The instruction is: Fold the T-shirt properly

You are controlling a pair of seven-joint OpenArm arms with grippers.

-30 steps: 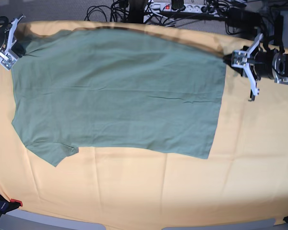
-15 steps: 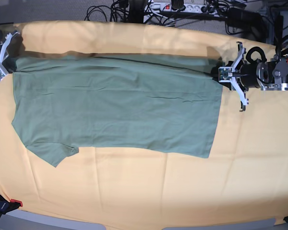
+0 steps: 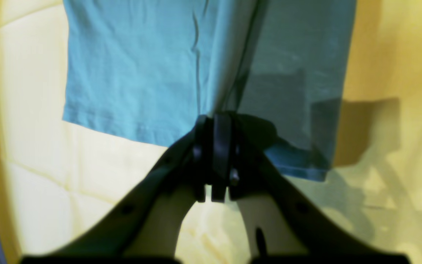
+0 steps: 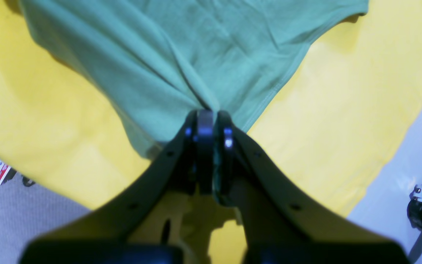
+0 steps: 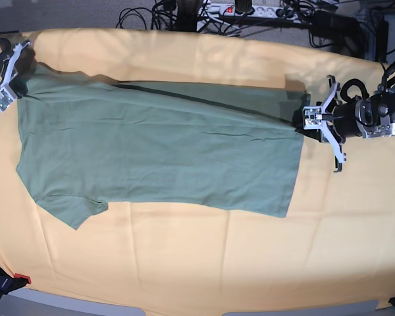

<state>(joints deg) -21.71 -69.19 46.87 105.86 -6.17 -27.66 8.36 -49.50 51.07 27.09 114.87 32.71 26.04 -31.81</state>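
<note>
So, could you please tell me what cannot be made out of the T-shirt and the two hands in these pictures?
- Cloth between the tips of the left hand: hidden in the left wrist view by the dark, blurred fingers.
- Underside of the T-shirt's raised fold: covered in the base view by its upper layer.
- Neckline: not discernible in any view, perhaps folded under.
- Rear of the right hand: cut off by the base view's left edge.

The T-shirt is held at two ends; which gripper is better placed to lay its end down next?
Probably the left gripper: its pinched edge of the T-shirt reaches farther over the folded cloth than the right gripper's.
</note>
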